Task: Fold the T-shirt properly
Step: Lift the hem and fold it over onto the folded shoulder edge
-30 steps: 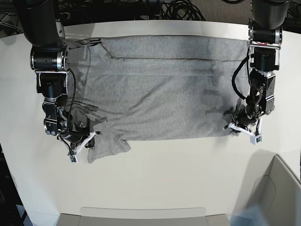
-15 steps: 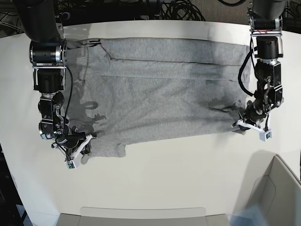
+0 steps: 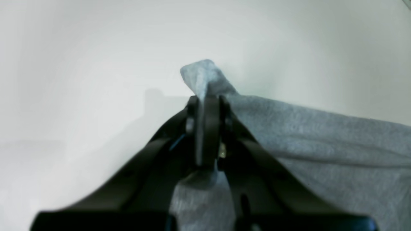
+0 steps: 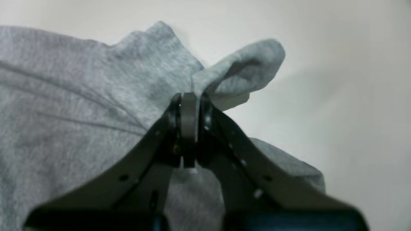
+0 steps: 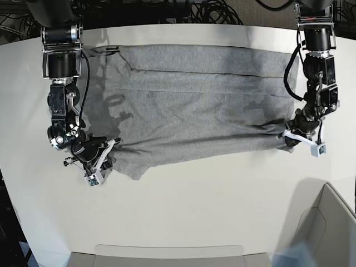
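Base view shows, nearest the camera, a bare stretch of the white desk [image 5: 183,211] with the rim of a pale bin [image 5: 328,222] at the lower corner. Beyond it, the T-shirt [image 5: 194,105] is spread flat across the desk, its near hem lifted and drawn taut between the two arms. The right gripper [image 5: 100,161] is seen clamped narrow on the near corner of the cloth on the view's left, where a loose flap hangs down; in the right wrist view a bunched loop of fabric is pinched between the jaws of that gripper [image 4: 189,102]. The left gripper [image 5: 295,139] is likewise closed tight on the opposite hem corner, confirmed in the left wrist view, where a small tuft stands above the gripper [image 3: 207,102]. Since little cloth is held at either pinch, it is judged that a corner could slip out if the hem is pulled tauter, and the dangling flap could be trapped in a crooked fold. Compared with the earlier frames, both grippers are found farther apart and farther from the camera, and the crumpled near corner is drawn straighter.
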{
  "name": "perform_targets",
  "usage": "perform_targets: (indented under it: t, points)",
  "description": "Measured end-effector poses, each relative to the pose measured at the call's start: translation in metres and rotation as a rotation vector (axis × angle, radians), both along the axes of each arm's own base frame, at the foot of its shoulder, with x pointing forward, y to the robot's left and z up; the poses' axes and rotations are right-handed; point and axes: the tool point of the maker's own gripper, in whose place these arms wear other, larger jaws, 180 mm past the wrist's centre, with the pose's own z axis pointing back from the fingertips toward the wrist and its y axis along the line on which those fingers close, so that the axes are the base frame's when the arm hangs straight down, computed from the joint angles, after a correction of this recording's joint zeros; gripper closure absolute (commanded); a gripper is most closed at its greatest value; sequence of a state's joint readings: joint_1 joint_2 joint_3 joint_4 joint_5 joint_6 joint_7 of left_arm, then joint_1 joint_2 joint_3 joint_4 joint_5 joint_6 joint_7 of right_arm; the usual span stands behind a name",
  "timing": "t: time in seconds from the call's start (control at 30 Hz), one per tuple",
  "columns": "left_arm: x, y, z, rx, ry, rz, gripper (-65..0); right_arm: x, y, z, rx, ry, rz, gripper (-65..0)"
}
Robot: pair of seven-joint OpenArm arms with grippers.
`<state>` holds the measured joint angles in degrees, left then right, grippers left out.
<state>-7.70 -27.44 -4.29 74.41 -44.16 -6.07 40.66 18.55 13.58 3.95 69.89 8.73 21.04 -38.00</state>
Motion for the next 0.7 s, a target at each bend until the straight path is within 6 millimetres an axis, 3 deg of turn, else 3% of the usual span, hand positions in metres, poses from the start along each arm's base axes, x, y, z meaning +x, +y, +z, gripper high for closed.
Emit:
perform_targets:
  t: [0.1, 0.23, 0.33, 0.5, 0.6, 0.7]
  points:
    - [-0.006, -0.003, -0.001, 0.005, 0.002, -0.01, 0.0, -0.009, -0.003, 0.005, 0.003, -0.002, -0.015, 0.0]
    - [-0.01, -0.004, 0.012, 0.034, -0.025, -0.04, 0.0, -0.014, -0.03, 0.022, 0.012, -0.019, -0.114, 0.0]
    - [-0.009, -0.009, 0.021, 0.04, -0.048, -0.061, 0.0, -0.017, -0.031, 0.04, 0.002, -0.067, -0.113, 0.0]
    - [-0.025, -0.01, 0.008, 0.04, 0.051, -0.088, 0.0, -0.043, -0.029, 0.029, -0.032, -0.021, -0.102, 0.0]
    - [-0.026, -0.022, 0.02, 0.046, 0.02, -0.128, 0.0, -0.054, -0.026, 0.029, -0.037, -0.028, -0.093, 0.0]
    - [-0.035, -0.028, 0.024, 0.056, 0.006, -0.151, 0.0, -0.068, -0.036, 0.032, -0.034, -0.041, -0.125, 0.0]
